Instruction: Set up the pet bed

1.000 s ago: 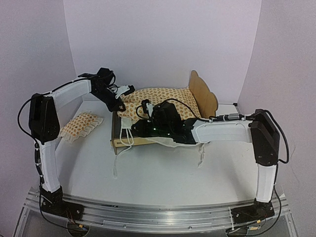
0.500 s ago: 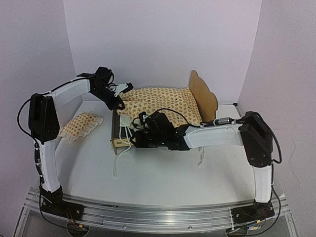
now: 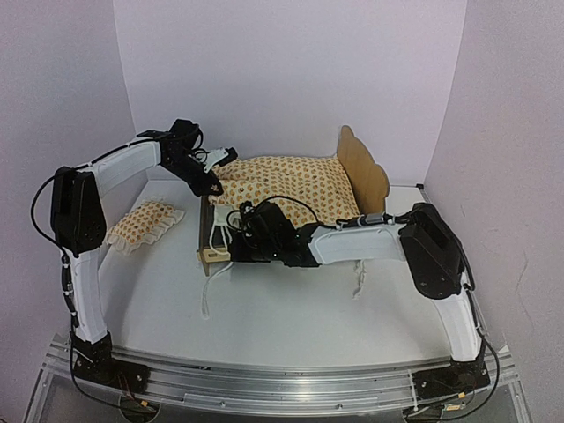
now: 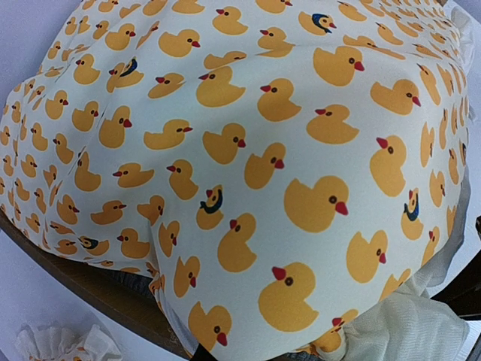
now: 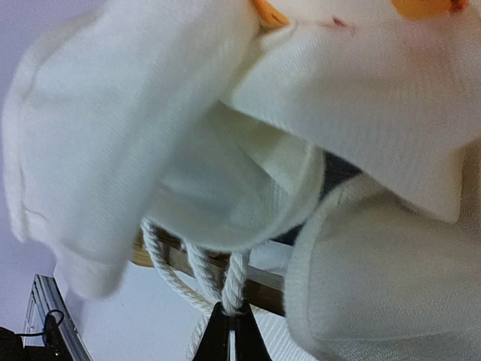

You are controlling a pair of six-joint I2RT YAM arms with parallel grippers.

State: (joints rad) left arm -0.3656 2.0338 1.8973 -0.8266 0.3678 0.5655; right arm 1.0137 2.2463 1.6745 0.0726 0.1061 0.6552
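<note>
Nearest you, your right gripper (image 5: 229,331) is pinched tight on a twisted white cotton cord tie (image 5: 192,278), right at the low footboard of the light plywood pet bed (image 3: 363,169). The bed sits mid-table, its scalloped headboard to the right. I'd call this the tying-down step, because the puffy cream mattress cushion printed with yellow ducks (image 4: 248,150) already lies in the frame. Next, you'll need to draw that limp cord around the rigid rail without dragging the soft cushion. The small ruffled pillow (image 3: 145,225) waits at left. Further back, your left gripper (image 3: 208,176) is closed at the cushion's left end. Whether it pinches fabric, I can't tell.
</note>
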